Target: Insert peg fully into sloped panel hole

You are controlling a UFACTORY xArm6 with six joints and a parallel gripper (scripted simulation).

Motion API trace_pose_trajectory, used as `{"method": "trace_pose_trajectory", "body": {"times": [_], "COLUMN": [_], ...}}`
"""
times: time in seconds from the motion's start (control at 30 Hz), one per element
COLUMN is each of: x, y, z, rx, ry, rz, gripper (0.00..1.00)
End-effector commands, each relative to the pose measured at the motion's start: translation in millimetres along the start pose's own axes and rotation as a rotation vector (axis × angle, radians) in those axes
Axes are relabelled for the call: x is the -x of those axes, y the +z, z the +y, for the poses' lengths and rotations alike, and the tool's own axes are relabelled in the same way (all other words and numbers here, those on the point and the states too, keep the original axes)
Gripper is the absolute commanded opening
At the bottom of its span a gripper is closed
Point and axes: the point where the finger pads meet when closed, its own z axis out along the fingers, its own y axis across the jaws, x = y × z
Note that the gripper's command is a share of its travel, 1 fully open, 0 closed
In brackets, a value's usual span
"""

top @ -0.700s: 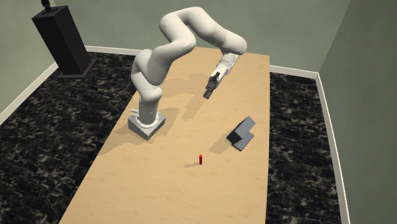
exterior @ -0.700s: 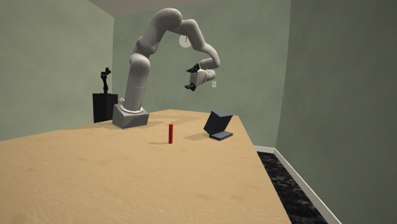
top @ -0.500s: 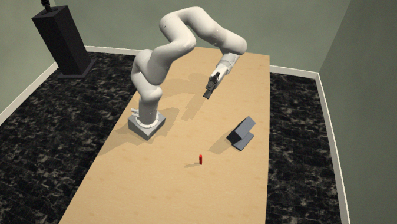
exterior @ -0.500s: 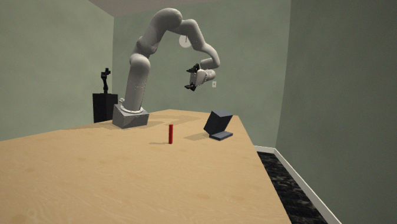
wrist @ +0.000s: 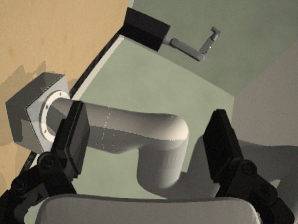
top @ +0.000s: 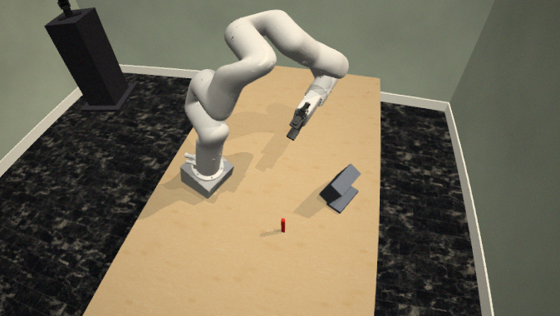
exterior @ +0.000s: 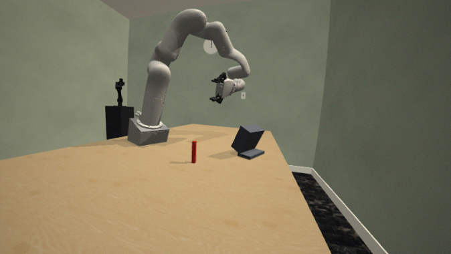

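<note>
A small red peg (top: pixel 282 224) stands upright on the wooden table; it also shows in the exterior view (exterior: pixel 193 152). The grey sloped panel (top: pixel 341 187) on its flat base sits to the right of the peg, near the table's right edge (exterior: pixel 247 141). Its hole is not visible in these views. My gripper (top: pixel 294 128) (exterior: pixel 215 89) hangs high in the air, well behind the peg and panel, open and empty. In the wrist view the two fingers stand wide apart and point back toward my own arm; neither peg nor panel shows there.
My arm's grey base (top: pixel 207 172) is bolted to the table's left side. A black pedestal (top: pixel 87 58) with a camera stands on the dark floor at the back left. The table's right edge lies close behind the panel.
</note>
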Motion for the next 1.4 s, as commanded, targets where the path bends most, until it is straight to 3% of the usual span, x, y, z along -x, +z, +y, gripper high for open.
{"method": "trace_pose_trajectory", "body": {"times": [0.0, 0.33, 0.4, 0.83, 0.9, 0.97, 1.37], "x": [-5.2, -16.3, -16.3, -28.4, -30.9, -30.9, -50.7], "y": [13.7, 53.8, 53.8, 90.9, 95.6, 95.6, 122.2], "z": [-9.4, -42.2, -42.2, -77.9, -82.4, -82.4, -101.0], "rx": [-0.066, -0.263, -0.263, -0.467, -0.493, -0.493, -0.609], "ry": [0.062, 0.3, 0.3, 0.68, 0.744, 0.744, 1.161], "rz": [-0.049, -0.238, -0.238, -0.534, -0.584, -0.584, -0.896], "gripper": [1.0, 1.0, 1.0, 1.0, 1.0, 1.0, 1.0]}}
